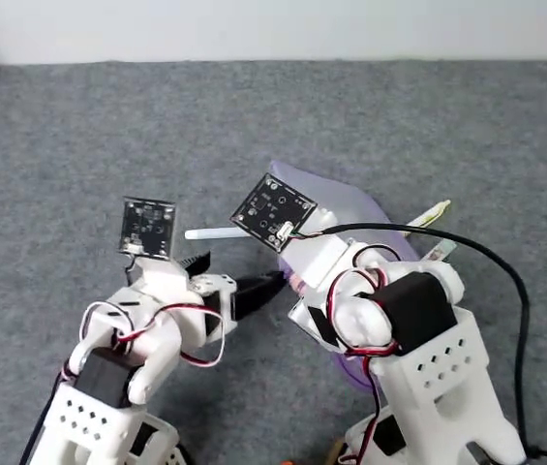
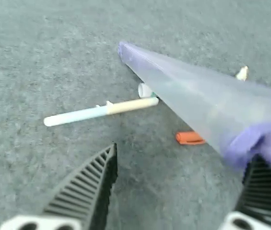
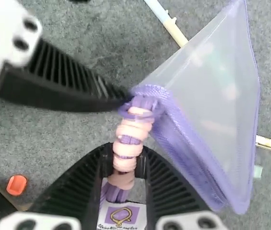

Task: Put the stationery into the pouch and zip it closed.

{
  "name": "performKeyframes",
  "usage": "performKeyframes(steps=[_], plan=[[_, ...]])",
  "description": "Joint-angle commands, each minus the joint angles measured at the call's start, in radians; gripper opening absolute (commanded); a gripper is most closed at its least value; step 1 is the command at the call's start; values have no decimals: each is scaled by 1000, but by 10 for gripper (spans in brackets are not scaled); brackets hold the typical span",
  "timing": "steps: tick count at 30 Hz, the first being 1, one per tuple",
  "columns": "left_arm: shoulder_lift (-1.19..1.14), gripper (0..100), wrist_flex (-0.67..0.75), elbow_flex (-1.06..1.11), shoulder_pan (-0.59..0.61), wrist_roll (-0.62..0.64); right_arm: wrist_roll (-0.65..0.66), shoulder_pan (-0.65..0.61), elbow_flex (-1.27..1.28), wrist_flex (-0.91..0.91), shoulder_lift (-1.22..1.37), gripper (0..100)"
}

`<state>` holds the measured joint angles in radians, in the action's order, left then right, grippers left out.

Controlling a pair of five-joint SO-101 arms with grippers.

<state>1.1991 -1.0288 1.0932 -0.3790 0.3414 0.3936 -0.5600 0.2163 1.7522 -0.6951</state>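
Observation:
A translucent purple pouch (image 1: 350,208) is lifted off the grey mat, tilted on its edge (image 3: 212,110). My right gripper (image 3: 125,151) is shut on the pink beaded zip pull (image 3: 128,139) at the pouch's near corner. My left gripper (image 2: 184,153) stands open close beside that corner, and one black finger (image 3: 73,91) touches the pouch's purple zip end. A white and yellow pen (image 2: 101,111) lies on the mat beyond the left gripper (image 1: 244,268), next to the pouch (image 2: 207,103). Two more pens (image 1: 428,215) stick out on the pouch's far side.
A small orange cap (image 2: 190,138) lies on the mat in front of the raised pouch, seen too in the right wrist view (image 3: 16,184). Grey mat (image 1: 108,136) stretches to the left and back. A black cable (image 1: 505,281) runs over the right arm.

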Motion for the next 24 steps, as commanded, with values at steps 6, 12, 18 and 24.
performKeyframes(steps=[6, 12, 18, 24], plan=[[3, 398, -20, -16, -37, -3, 9, 4, -8, 25, -27, 8], [-3, 397, 66, -10, -29, 32, 9, 4, -8, 27, -27, 8], [-3, 397, 127, 68, 32, 26, 9, 4, -2, 31, -62, 8], [-3, 397, 157, 91, 54, 28, 9, 4, 0, 36, -79, 8]])
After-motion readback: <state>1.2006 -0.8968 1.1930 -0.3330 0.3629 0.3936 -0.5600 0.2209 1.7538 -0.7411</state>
